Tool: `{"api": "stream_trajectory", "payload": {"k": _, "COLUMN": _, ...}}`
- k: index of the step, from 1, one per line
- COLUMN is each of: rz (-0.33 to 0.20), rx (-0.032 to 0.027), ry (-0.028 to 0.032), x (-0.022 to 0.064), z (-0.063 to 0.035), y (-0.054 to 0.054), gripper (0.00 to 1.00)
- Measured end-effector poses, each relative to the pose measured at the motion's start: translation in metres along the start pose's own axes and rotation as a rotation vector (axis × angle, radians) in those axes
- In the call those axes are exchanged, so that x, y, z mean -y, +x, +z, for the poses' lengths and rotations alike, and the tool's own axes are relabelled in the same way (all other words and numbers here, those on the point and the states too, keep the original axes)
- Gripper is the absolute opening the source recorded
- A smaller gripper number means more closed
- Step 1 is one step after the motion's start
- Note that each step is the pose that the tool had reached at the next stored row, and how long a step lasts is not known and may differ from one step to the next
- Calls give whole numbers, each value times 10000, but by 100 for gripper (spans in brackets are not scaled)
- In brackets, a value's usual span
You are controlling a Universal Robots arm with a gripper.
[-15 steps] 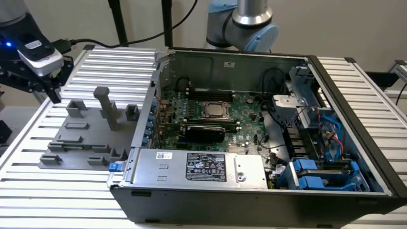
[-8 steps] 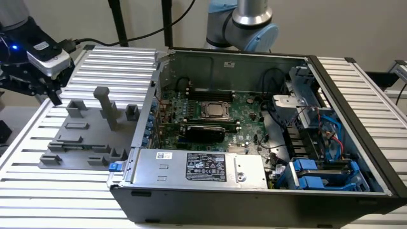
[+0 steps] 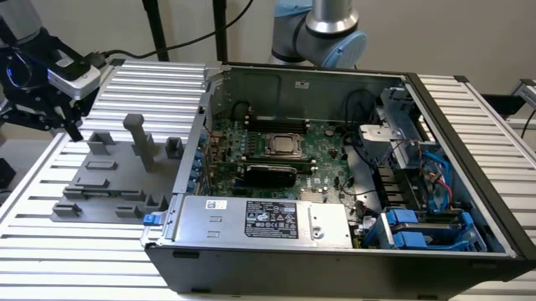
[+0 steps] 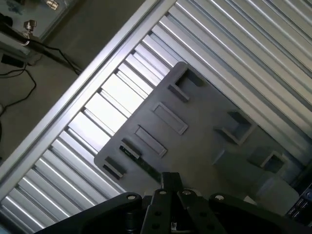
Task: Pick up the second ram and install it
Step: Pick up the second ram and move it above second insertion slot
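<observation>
Tray (image 3: 117, 185) on table (image 3: 75, 254), exterior view's left of case (image 3: 335, 269), perhaps touching

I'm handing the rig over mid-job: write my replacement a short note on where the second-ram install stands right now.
Gripper: hovering over the grey fixture at the exterior view's left, beside the open computer case; no ram seen in it.
Second ram: apparently the thin dark strip in a fixture slot close to the gripper; not certain.
Done: gripper is at the fixture.
Left: ram not yet picked up or installed on the motherboard.

Matt plastic fixture (image 3: 100, 179), ribbed metal table (image 3: 75, 257)
</observation>
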State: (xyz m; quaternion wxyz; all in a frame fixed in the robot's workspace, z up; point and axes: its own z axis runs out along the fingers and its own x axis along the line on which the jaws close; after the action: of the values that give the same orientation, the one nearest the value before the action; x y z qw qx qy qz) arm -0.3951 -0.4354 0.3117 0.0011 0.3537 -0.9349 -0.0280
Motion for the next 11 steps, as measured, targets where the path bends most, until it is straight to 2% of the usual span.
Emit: {"api": "stream_trajectory", "payload": {"k": 11, "rz": -2003, "rx": -107, "ry": -36, "x": 5, "z": 90, "y": 2, "gripper": 11}}
